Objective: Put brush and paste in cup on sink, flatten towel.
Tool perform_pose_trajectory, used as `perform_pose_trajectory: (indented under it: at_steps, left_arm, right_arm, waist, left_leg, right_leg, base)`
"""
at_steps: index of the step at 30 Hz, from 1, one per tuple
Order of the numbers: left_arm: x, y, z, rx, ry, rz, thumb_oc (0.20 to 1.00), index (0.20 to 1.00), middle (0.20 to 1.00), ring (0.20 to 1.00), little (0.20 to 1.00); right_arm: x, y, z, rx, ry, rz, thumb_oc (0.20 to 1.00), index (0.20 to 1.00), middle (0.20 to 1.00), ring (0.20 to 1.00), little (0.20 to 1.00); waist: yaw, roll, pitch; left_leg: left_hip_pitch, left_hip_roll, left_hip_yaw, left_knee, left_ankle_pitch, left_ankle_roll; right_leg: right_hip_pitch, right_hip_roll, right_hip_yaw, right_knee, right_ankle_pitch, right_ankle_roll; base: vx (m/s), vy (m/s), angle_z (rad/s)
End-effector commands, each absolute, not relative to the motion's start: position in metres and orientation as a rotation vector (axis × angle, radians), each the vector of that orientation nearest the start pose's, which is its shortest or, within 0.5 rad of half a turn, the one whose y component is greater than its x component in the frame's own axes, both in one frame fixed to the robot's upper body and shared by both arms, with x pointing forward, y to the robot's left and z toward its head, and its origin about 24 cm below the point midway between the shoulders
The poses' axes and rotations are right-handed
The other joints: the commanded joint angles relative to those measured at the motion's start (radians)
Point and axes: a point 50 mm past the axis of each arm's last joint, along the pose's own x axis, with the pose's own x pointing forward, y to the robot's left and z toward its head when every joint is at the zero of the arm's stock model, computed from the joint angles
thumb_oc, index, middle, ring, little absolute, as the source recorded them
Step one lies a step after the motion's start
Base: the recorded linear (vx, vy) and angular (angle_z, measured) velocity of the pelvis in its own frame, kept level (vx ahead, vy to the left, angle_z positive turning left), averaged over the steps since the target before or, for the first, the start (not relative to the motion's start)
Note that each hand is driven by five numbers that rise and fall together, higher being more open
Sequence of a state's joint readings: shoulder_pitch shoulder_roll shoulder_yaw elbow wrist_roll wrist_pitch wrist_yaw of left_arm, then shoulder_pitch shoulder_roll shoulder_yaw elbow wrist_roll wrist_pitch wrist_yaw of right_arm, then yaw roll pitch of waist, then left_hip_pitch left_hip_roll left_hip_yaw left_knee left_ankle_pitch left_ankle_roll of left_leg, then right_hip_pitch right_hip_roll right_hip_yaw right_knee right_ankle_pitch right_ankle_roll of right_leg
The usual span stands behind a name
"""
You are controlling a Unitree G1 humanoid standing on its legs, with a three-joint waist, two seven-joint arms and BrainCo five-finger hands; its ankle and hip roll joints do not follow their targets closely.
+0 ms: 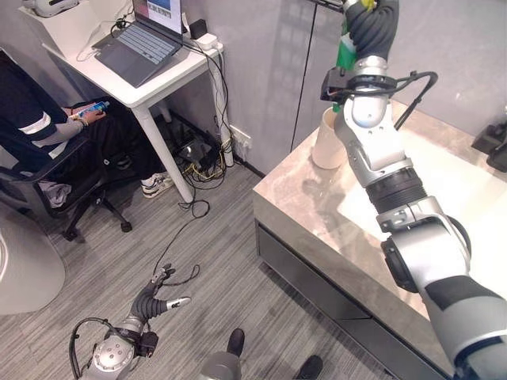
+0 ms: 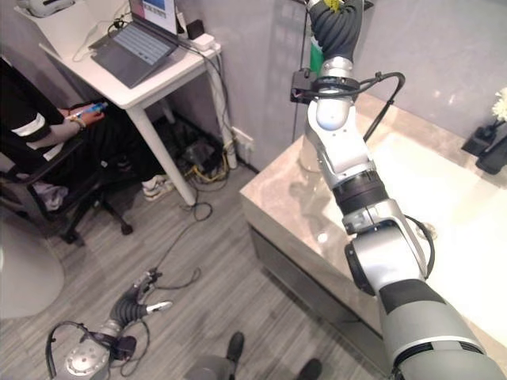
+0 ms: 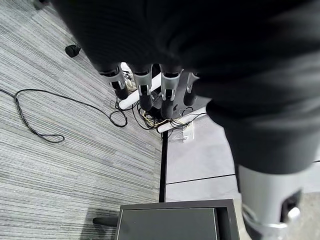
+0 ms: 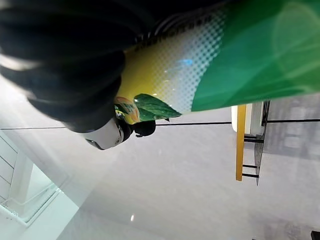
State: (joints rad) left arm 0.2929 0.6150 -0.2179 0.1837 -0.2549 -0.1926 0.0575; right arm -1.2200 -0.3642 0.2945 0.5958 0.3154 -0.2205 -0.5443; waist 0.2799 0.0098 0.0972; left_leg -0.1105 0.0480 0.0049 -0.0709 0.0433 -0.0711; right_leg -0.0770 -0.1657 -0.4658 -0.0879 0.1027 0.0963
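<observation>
Paste (image 4: 210,55) gripped in right hand (image 4: 75,85) above cup (image 1: 327,141); left hand (image 1: 158,301) relaxed.

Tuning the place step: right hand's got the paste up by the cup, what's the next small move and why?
Probably lower the right hand so the green toothpaste tube drops into the cream cup. The tube is gripped in curled fingers and hangs above the cup, which stands at the counter's corner, mouth free as far as it shows. The left hand hangs idle over the floor.

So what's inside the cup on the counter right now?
The cup stands on the marble counter, but the right arm covers its mouth, so its inside cannot be seen. The right hand, raised above it, is closed round the green toothpaste tube.
</observation>
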Motion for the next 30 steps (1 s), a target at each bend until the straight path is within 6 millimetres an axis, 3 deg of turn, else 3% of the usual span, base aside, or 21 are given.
perform_pose_trajectory:
  at_steps: [1, 19, 30]
  left_arm:
    - [0.181, 0.251, -0.007, 0.425, 0.257, -0.126, 1.000, 1.000, 1.000, 1.000, 1.000]
    - [0.183, 0.250, -0.007, 0.405, 0.251, -0.104, 1.000, 1.000, 1.000, 1.000, 1.000]
    - [0.181, 0.248, -0.010, 0.408, 0.257, -0.097, 1.000, 1.000, 1.000, 1.000, 1.000]
  right_arm:
    - [0.356, -0.129, 0.376, -0.027, -1.001, -0.225, 0.200, 0.200, 0.200, 0.200, 0.200]
    - [0.364, -0.133, 0.366, -0.015, -0.942, -0.228, 0.200, 0.200, 0.200, 0.200, 0.200]
    - [0.374, -0.142, 0.342, 0.022, -0.857, -0.243, 0.200, 0.200, 0.200, 0.200, 0.200]
  waist:
    - [0.026, -0.058, 0.008]
    - [0.010, -0.064, 0.026]
    - [0.000, -0.064, 0.028]
  left_leg:
    - [-0.056, -0.019, 0.026, -0.016, 0.052, 0.002]
    - [-0.057, -0.021, 0.039, -0.016, 0.046, 0.007]
    - [-0.044, -0.016, 0.046, -0.016, 0.044, 0.005]
  right_leg:
    - [0.085, -0.123, 0.023, 0.001, 0.084, 0.103]
    - [0.071, -0.126, 0.038, 0.001, 0.093, 0.104]
    - [0.079, -0.123, 0.038, 0.001, 0.090, 0.100]
  base:
    - [0.00, 0.000, 0.00]
    - [0.00, 0.006, 0.01]
    - [0.00, 0.000, 0.00]
